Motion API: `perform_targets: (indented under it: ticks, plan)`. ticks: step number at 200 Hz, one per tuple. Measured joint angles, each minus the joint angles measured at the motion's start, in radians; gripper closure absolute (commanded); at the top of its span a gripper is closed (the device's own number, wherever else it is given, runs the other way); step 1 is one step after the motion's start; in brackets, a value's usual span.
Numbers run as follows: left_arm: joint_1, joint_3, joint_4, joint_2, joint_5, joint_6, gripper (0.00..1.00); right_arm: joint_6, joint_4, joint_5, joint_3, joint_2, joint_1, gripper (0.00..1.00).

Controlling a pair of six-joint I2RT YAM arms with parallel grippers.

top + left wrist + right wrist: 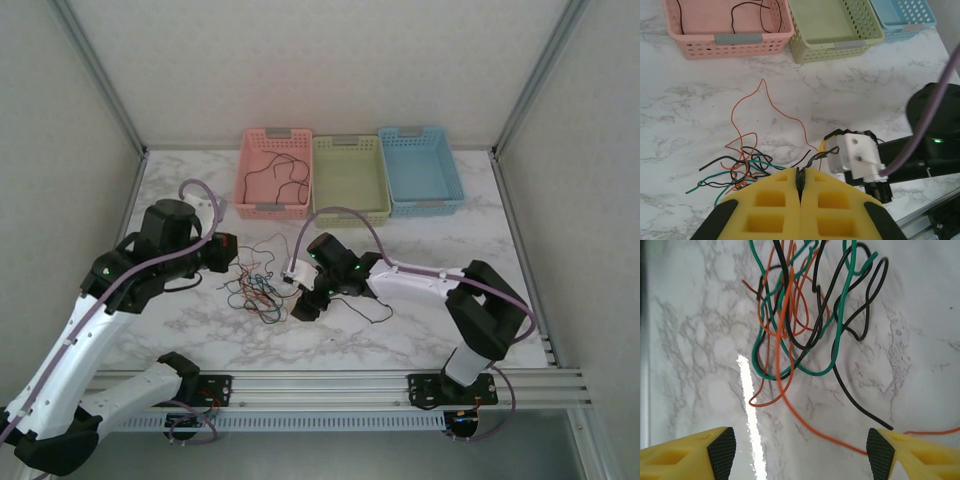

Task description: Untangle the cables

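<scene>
top external, three baskets (350,141), one tangle of cables (256,290)

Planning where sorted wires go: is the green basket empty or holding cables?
Empty: the green basket has a bare solid floor, seen from above.

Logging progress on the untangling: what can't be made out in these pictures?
Top view: cables too small to trace; right end effector covers some.
Left wrist: left end effector hides the cables' near part.
Right wrist: cables' upper ends cut off by the frame edge.
</scene>
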Motion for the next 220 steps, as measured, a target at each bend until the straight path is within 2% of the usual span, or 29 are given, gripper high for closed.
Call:
perform_targets:
  ticks: [15, 47, 98, 117, 134, 161, 185, 220]
  plan:
    - [0.0, 0.0, 0.0, -0.007, 0.0, 0.0, 1.0, -0.02, -0.022, 0.012, 0.026, 0.03, 0.002, 0.33]
    - [0.0, 0.0, 0.0, -0.011, -0.001, 0.0, 1.0, -0.044, -0.025, 0.026, 0.037, 0.037, 0.005, 0.44]
    - [0.0, -0.019, 0.0, -0.029, -0.001, -0.004, 1.0, -0.042, -0.023, 0.014, 0.039, 0.037, 0.005, 0.66]
    - [0.0, -0.027, 0.0, -0.034, -0.001, -0.005, 1.0, -0.037, -0.017, 0.009, 0.039, 0.037, 0.006, 0.66]
    - [0.0, -0.032, 0.0, -0.037, -0.001, -0.008, 1.0, -0.039, -0.016, 0.0, 0.039, 0.038, 0.008, 0.53]
    - [0.0, -0.032, 0.001, -0.037, -0.001, -0.012, 1.0, -0.037, -0.017, -0.002, 0.042, 0.048, 0.017, 0.54]
    - [0.0, -0.037, 0.002, -0.04, -0.001, -0.012, 1.0, -0.037, -0.016, -0.002, 0.051, 0.063, 0.021, 0.66]
    - [0.0, -0.042, 0.004, -0.044, -0.001, -0.012, 1.0, -0.032, -0.004, -0.002, 0.051, 0.064, 0.021, 0.93]
